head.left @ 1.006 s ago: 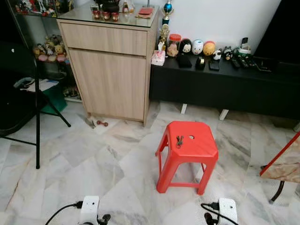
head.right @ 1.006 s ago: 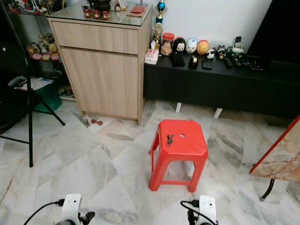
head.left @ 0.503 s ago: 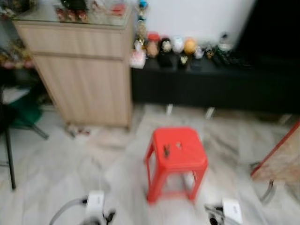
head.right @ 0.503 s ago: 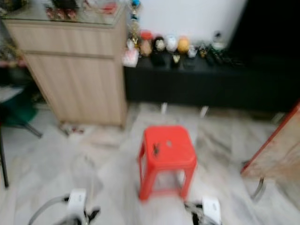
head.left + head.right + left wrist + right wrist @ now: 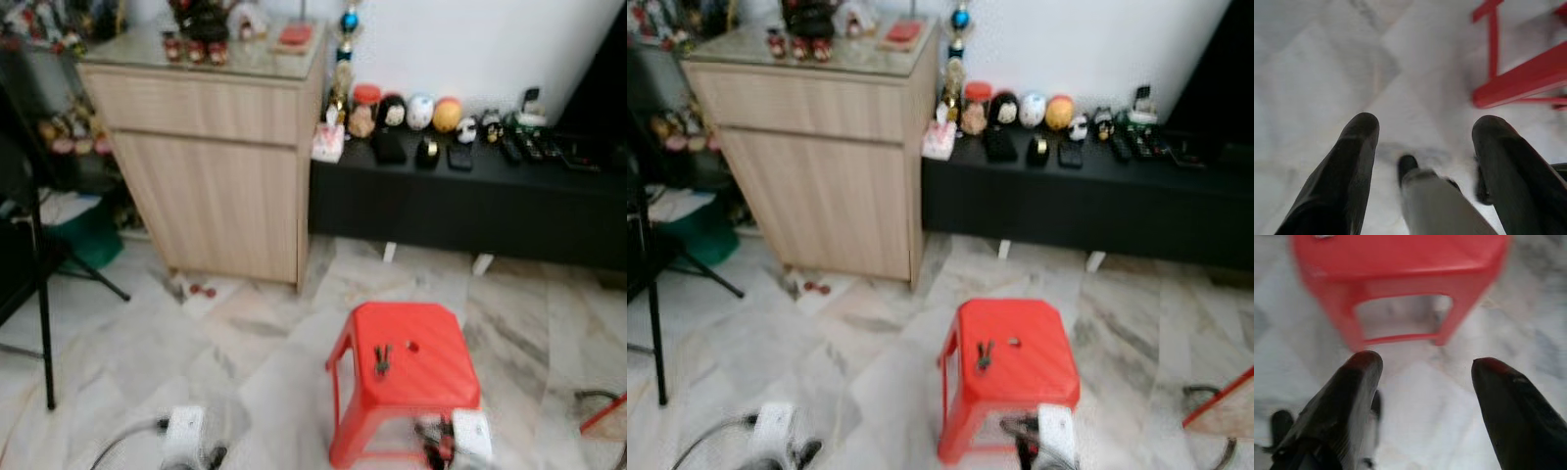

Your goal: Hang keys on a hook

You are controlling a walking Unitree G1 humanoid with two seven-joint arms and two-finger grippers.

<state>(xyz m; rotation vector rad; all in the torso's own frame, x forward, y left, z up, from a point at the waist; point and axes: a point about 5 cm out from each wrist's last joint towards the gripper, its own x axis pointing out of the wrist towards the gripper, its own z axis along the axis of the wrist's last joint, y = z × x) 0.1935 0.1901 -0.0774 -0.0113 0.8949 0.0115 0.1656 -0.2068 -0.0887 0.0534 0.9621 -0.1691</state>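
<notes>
The right pincer (image 5: 1422,396) hung low with its two black fingers spread wide and nothing between them; beyond its tips lay marble floor (image 5: 1459,382), and just past that stood the red stool (image 5: 1400,264). The left pincer (image 5: 1425,161) was likewise spread wide and empty over the floor, with a leg and rail of the stool off beyond one finger.

Since a second earlier the whole head view had shifted: the stool had come lower and nearer in frame, close above the right wrist housing (image 5: 470,436), while the wooden cabinet (image 5: 220,186) and the black low surface (image 5: 460,196) had slid with it, through a blur half a second back. That reads as the robot walking and turning toward the stool, not as anything moving on it. Judged from this, the robot was closing in on the keys, which were not hung; no hook could be made out.

The keys (image 5: 381,359) lay flat on the stool's seat, ahead of the right pincer and slightly toward the left one, just beside the small hole (image 5: 412,346) in the seat. Their long axis ran roughly away from the robot, toward the black surface; which end carried the ring was too small and blurred to tell.
</notes>
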